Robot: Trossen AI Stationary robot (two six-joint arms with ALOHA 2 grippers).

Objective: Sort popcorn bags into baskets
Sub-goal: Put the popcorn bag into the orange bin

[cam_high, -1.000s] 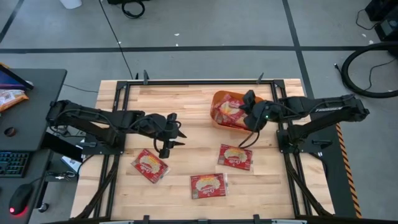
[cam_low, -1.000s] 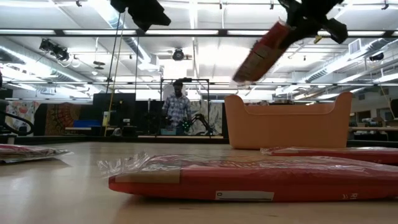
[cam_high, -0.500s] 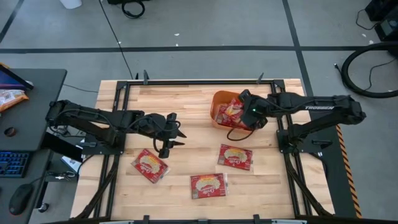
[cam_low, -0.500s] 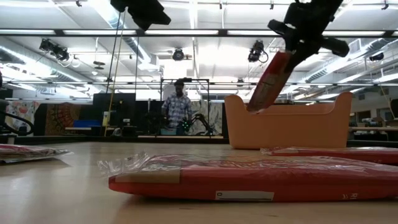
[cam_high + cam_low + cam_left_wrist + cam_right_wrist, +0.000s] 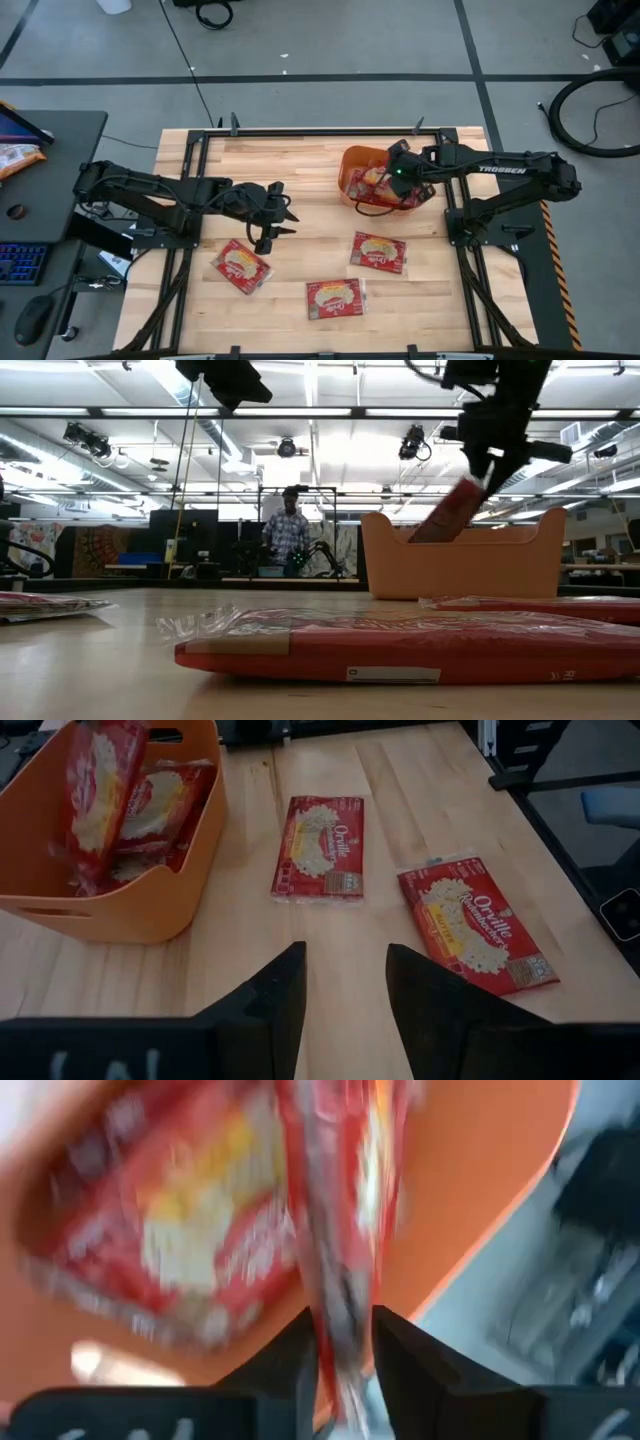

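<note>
As the right end effector (image 5: pixel 392 178) has swung over the orange tub (image 5: pixel 350 160) by the surface's far right corner, loosening around its popcorn bag (image 5: pixel 445 518), that bag drops inside, nearly sorted.

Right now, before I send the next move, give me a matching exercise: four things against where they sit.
Things:
1. left tool
2. right tool
3. orange basket
4. tilted popcorn bag

Places:
A. on the table's far right part
B. above the basket
C. hanging open over bare wood, near the table's middle
D. slanting down into the basket, under a tool

Pairs: 1-C, 2-B, 3-A, 4-D
</note>
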